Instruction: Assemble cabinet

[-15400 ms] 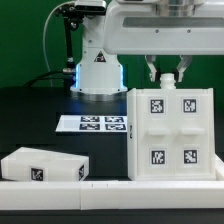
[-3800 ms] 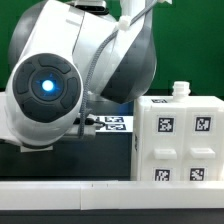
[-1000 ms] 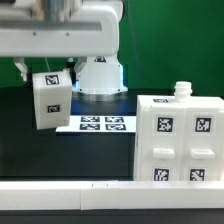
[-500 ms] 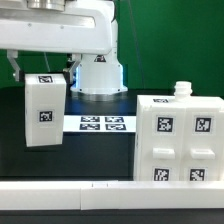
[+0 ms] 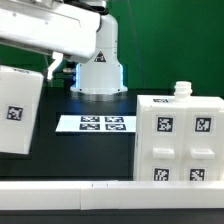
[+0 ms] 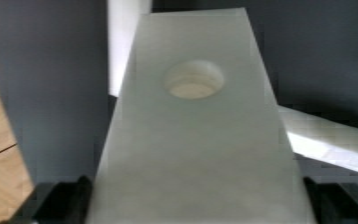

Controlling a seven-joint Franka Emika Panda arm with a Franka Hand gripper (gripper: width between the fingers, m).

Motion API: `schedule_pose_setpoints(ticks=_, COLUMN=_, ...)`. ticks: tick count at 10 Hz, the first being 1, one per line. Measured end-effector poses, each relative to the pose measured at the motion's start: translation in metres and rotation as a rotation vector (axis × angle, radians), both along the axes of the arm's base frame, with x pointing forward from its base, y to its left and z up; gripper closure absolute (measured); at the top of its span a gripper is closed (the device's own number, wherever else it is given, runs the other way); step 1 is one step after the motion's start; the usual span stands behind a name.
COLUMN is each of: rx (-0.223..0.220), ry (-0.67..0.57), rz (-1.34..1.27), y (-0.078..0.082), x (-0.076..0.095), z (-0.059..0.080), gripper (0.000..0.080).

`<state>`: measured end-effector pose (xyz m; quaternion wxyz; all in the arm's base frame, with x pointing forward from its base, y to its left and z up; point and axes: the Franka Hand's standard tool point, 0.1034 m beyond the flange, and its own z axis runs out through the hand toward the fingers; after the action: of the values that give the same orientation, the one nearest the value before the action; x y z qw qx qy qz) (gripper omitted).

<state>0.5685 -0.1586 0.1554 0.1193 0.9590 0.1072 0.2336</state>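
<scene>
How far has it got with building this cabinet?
Early on, it seems. Done: the box stands on the table. In hand: the hand grips a white panel, held off the table. Left: fitting that panel to the box; they are well apart.

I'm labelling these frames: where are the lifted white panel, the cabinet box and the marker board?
white panel (image 5: 20, 100), exterior view, tagged face.
cabinet box (image 5: 181, 150), exterior view, front face between tags.
marker board (image 5: 93, 124), exterior view, middle.

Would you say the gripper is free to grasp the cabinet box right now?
Probably not: the gripper is shut on the white panel, though the path to the cabinet box looks open.
</scene>
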Motion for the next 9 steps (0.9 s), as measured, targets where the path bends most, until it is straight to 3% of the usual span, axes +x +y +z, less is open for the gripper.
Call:
schedule_pose_setpoints(ticks=1, rx=-0.024, ry=-0.04, rz=-0.012, y=-0.008, x=-0.002, z=0.0, gripper=0.0237)
schedule_pose_setpoints(ticks=2, rx=0.025, ry=-0.011, rz=-0.021, y=0.006, x=-0.001, z=-0.009, gripper=0.0237)
schedule_pose_setpoints(ticks=4, rx=0.035, ry=-0.007, rz=-0.021, y=0.01, x=0.003, z=-0.014, gripper=0.0237)
schedule_pose_setpoints(ticks=5, rx=0.062, ry=-0.004, rz=-0.041, y=0.019, x=0.005, z=-0.017, gripper=0.0237)
schedule_pose_setpoints(ticks=7, rx=0.131, ry=0.007, rz=-0.073, y=0.051, x=0.01, z=-0.019, gripper=0.0237)
schedule_pose_setpoints(ticks=9, rx=0.157, ry=0.022, rz=-0.084, y=0.069, x=0.009, z=-0.023, gripper=0.0237)
